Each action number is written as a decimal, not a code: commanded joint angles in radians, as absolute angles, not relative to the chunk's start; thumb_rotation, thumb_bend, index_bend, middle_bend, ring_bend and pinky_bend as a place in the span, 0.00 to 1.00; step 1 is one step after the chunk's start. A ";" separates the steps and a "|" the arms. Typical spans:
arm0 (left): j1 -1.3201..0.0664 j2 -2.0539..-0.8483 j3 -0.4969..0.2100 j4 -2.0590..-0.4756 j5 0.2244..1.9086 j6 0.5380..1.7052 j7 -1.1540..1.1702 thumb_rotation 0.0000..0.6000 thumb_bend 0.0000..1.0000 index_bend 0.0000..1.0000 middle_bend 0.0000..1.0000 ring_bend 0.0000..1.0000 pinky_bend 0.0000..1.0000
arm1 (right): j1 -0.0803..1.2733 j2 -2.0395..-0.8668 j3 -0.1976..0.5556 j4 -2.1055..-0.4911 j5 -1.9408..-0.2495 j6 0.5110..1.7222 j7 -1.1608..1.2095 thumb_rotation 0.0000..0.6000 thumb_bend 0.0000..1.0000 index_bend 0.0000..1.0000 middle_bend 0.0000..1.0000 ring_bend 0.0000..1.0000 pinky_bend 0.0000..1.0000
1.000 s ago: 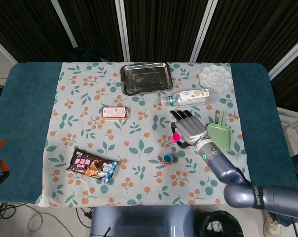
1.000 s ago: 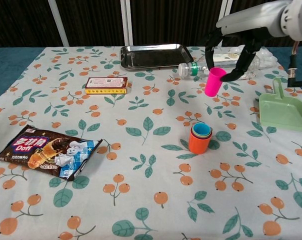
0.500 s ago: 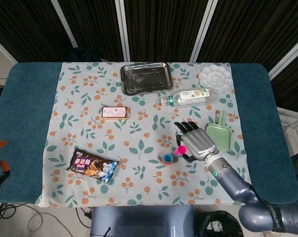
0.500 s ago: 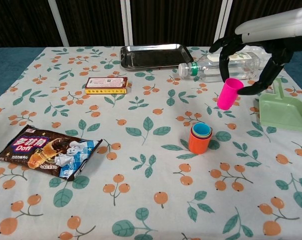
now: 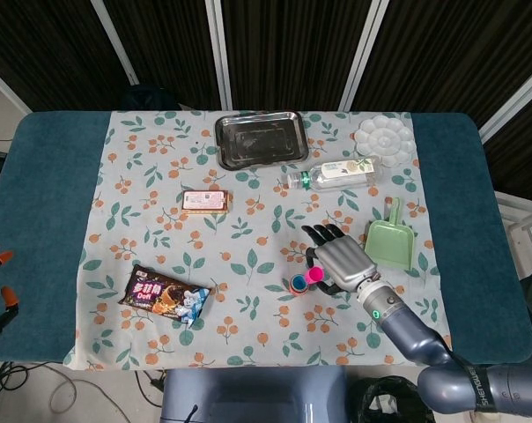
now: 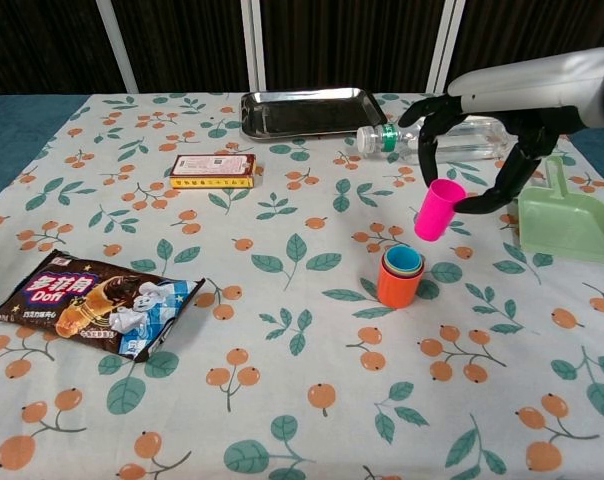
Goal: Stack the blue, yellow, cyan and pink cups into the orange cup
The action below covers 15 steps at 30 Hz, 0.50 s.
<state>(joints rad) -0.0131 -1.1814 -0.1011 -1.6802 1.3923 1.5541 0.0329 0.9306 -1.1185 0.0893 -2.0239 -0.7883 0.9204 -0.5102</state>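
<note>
My right hand (image 6: pixel 482 140) (image 5: pixel 341 261) holds the pink cup (image 6: pixel 437 209) (image 5: pixel 314 274) in the air, tilted, mouth up. The pink cup hangs just above and to the right of the orange cup (image 6: pixel 396 286) (image 5: pixel 298 285), which stands on the flowered cloth with the cyan cup (image 6: pixel 404 259) nested inside it at the top. A yellow rim shows just under the cyan one. The blue cup is hidden. My left hand is at the far left edge of the head view.
A green dustpan (image 6: pixel 565 217) lies right of the hand. A clear bottle (image 6: pixel 452 132) lies on its side behind it. A steel tray (image 6: pixel 310 110) sits at the back, a small box (image 6: pixel 213 169) at middle left, a snack bag (image 6: pixel 92 303) at front left.
My right hand has carried the pink cup from near the bottle down and toward the orange cup; in the last half second it moved left and lower, closer to the stack.
</note>
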 commanded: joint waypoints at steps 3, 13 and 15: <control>-0.013 -1.181 -0.101 -1.680 1.393 1.554 0.033 1.00 0.68 0.20 0.10 0.01 0.06 | 0.939 -1.139 0.093 -2.008 -0.783 0.920 -0.512 1.00 0.40 0.49 0.00 0.04 0.09; -0.015 -1.181 -0.101 -1.679 1.394 1.553 0.032 1.00 0.68 0.20 0.10 0.01 0.06 | 0.951 -1.173 0.086 -1.990 -0.770 0.917 -0.522 1.00 0.40 0.49 0.00 0.04 0.09; -0.014 -1.181 -0.101 -1.679 1.394 1.553 0.032 1.00 0.68 0.20 0.10 0.01 0.06 | 0.953 -1.178 0.086 -1.986 -0.767 0.917 -0.523 1.00 0.40 0.49 0.00 0.04 0.09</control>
<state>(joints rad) -0.0144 -1.1814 -0.1009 -1.6790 1.3941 1.5532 0.0318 0.9519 -1.1769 0.0863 -1.9871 -0.7685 0.9173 -0.5226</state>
